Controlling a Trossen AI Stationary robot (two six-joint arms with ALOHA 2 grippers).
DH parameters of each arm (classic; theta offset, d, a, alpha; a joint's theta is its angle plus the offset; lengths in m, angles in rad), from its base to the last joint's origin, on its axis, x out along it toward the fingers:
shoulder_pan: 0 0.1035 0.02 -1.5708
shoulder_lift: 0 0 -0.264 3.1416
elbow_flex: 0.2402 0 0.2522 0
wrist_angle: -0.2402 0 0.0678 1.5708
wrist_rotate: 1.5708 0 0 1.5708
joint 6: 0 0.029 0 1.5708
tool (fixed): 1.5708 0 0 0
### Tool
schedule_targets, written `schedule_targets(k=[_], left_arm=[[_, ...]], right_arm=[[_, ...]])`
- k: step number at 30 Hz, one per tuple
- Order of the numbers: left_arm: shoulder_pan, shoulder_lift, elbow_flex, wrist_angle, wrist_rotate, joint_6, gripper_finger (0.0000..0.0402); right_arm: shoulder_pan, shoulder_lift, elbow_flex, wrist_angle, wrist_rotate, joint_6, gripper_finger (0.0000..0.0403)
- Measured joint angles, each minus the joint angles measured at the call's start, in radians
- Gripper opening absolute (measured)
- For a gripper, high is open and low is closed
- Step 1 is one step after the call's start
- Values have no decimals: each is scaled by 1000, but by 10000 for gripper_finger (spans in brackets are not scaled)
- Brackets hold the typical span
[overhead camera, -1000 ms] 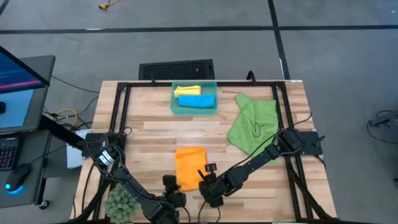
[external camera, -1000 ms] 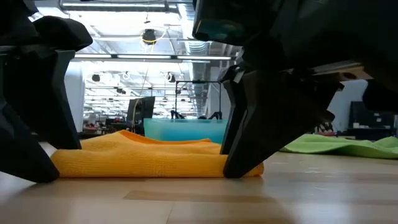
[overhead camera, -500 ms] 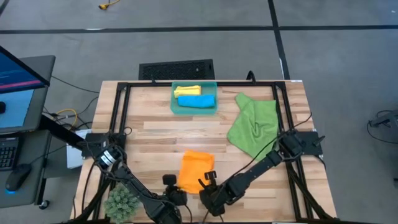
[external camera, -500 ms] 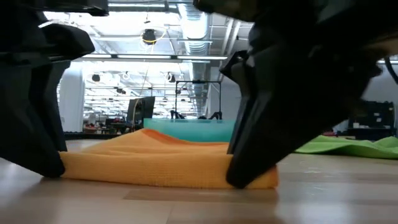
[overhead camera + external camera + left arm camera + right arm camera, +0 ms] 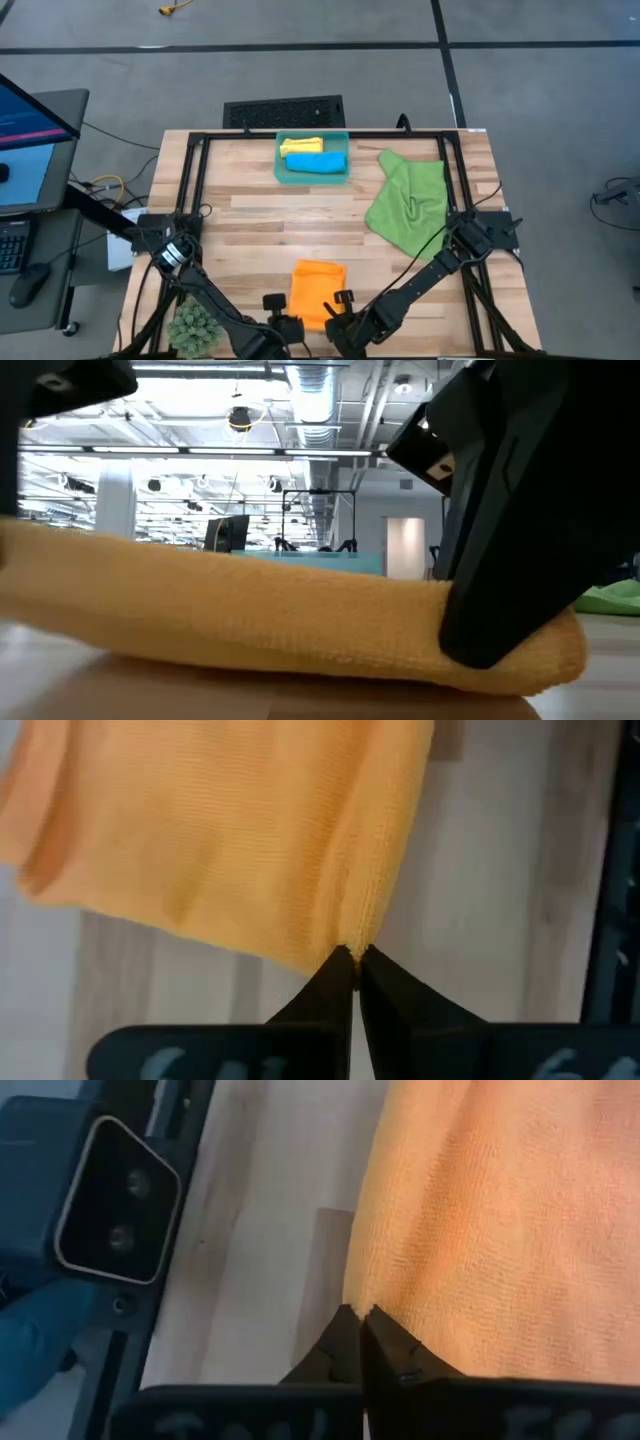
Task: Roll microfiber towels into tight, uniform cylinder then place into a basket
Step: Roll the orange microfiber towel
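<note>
The orange towel (image 5: pixel 318 288), folded into a small rectangle, lies close to the table's near edge and fills the low view (image 5: pixel 250 610). My left gripper (image 5: pixel 290 322) is shut on its near left corner. My right gripper (image 5: pixel 338 318) is shut on its near right corner. The teal basket (image 5: pixel 342 150) stands at the far middle of the table, with a yellow towel (image 5: pixel 300 146) and a blue towel (image 5: pixel 315 162) rolled inside. A green towel (image 5: pixel 408 200) lies spread on the table's right side. My left gripper pinches the orange towel's near left corner (image 5: pixel 358 938) between its two fingertips, slanting down from the near side. That corner is raised, and the towel's far part lies on the table. One layer or several, I cannot tell. My right gripper pinches the orange towel's near right corner (image 5: pixel 362 1302) between its two fingertips, slanting down from the near side. In the low view the finger (image 5: pixel 500 560) covers the raised corner. The cloth between the two holds sags a little.
A black frame (image 5: pixel 195 180) runs around the tabletop. A small green plant (image 5: pixel 195 325) stands at the near left corner, and the low camera's housing (image 5: pixel 110 1210) sits at the near edge. Bare wood lies between the orange towel and the basket.
Both grippers have shut on the orange towel's near corners and gone up and toward the table's near edge. The towel has slid toward that edge and slightly right, its near edge lifted off the wood while its far part stayed down.
</note>
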Motion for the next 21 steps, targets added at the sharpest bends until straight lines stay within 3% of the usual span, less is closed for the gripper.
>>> schedule_targets(k=[11,21], left_arm=[[71,-2,53,-73,137,-96,4],[189,-4,54,-101,177,-167,5]], right_arm=[[16,-2,0,51,-16,105,8],[17,-3,0,69,-34,109,11]])
